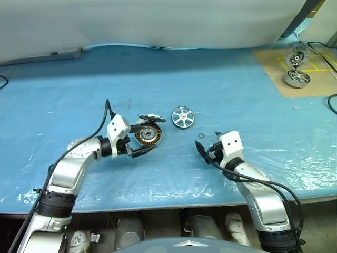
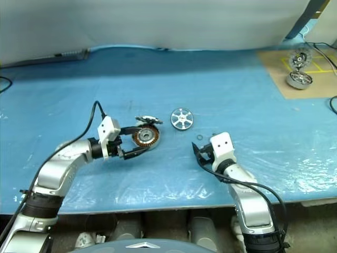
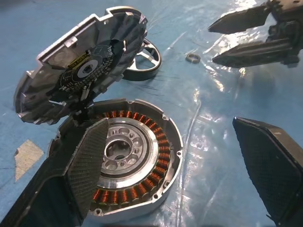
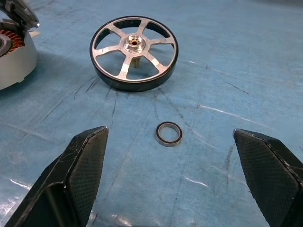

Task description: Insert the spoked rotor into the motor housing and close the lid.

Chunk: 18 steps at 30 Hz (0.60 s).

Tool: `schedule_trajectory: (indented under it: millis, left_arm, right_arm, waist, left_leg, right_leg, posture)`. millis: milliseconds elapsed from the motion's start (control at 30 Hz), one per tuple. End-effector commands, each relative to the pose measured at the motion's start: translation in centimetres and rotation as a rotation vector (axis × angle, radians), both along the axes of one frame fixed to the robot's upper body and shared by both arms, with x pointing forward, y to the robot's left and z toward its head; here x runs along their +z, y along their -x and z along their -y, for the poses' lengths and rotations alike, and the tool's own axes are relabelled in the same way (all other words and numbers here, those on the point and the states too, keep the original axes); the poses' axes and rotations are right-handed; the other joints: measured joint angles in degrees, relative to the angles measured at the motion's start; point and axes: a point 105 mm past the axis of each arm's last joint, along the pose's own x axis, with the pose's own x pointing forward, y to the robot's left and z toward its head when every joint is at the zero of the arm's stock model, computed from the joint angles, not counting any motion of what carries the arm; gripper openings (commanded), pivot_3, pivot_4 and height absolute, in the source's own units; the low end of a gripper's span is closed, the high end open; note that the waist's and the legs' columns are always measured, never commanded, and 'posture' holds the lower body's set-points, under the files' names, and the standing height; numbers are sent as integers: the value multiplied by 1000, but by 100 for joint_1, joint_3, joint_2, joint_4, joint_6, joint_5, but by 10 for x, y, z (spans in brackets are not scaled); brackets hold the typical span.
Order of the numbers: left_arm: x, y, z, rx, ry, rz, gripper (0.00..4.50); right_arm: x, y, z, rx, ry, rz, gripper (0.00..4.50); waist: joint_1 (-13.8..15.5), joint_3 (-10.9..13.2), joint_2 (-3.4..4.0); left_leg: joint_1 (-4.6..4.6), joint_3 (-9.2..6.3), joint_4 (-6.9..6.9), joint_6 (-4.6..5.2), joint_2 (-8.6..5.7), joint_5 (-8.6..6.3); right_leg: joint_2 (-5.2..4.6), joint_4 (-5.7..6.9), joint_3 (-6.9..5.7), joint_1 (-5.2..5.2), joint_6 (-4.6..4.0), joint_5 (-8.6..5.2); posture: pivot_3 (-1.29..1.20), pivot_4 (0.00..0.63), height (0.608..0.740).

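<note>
The motor housing (image 1: 148, 136) sits on the blue table, its copper windings (image 3: 158, 142) exposed. Its lid (image 3: 85, 66) stands tilted open on the hinge, ribbed face and dark hub showing. My left gripper (image 1: 151, 136) is open and straddles the housing; one finger pad (image 3: 87, 165) lies in front of the cup, and the other (image 3: 274, 175) is well apart from it. The spoked rotor (image 4: 134, 52) lies flat just right of the housing. My right gripper (image 1: 207, 148) is open and empty, a short way in front of the rotor and pointing toward it.
A small metal ring (image 4: 169, 134) lies on the table between the right gripper's fingers and the rotor. Two more motor parts (image 1: 296, 78) sit on a brown board (image 1: 274, 66) at the back right. A pale wall (image 1: 158, 21) borders the table's far edge.
</note>
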Motion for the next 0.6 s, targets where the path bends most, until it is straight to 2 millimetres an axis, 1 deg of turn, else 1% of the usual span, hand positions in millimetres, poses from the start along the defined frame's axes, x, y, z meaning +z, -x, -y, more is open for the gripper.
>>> schedule_trajectory:
  millis: [33,133,233,333,400,533,600]
  left_arm:
    - [2,5,0,48,46,51,4467]
    - [-13,9,-13,86,12,62,4467]
    - [-17,6,-24,156,35,76,4467]
    - [-17,1,-28,224,96,74,4467]
    - [-19,0,-28,239,110,73,4467]
    - [-30,-3,-31,278,98,62,4467]
    - [-34,-1,-30,271,91,57,4500]
  right_arm:
    - [7,-7,-5,-8,-14,38,4500]
    - [1,-14,-1,-45,5,23,4500]
    - [-6,-20,-2,-57,9,8,4500]
    - [-10,-26,-9,-46,0,-1,4500]
    - [-14,-29,-12,-43,0,-10,4500]
    - [-30,-33,-16,-56,12,-74,4500]
    - [-40,-32,-12,-73,40,-113,4121]
  waist:
    - [3,0,0]
    - [11,0,0]
    - [12,0,0]
    - [11,0,0]
    - [10,0,0]
    - [5,-2,-3]
    - [-1,-7,-10]
  left_leg:
    - [-1,0,0,0,-1,0]
    - [-1,0,3,0,0,0]
    - [0,1,6,0,-1,0]
    - [-1,0,7,0,-1,0]
    - [-1,0,7,0,0,0]
    - [0,0,8,0,0,0]
    - [3,0,9,0,0,0]
  right_leg:
    - [-1,0,0,0,0,0]
    - [-1,0,0,0,1,0]
    - [-2,1,0,0,1,-1]
    - [-2,1,0,0,1,0]
    - [-2,3,0,0,0,1]
    - [-1,5,0,0,-1,1]
    - [-1,7,2,1,-1,1]
  posture:
    - [0,150,740]
    - [0,150,740]
    - [0,150,740]
    - [0,150,740]
    - [0,150,740]
    - [0,150,740]
    - [0,150,740]
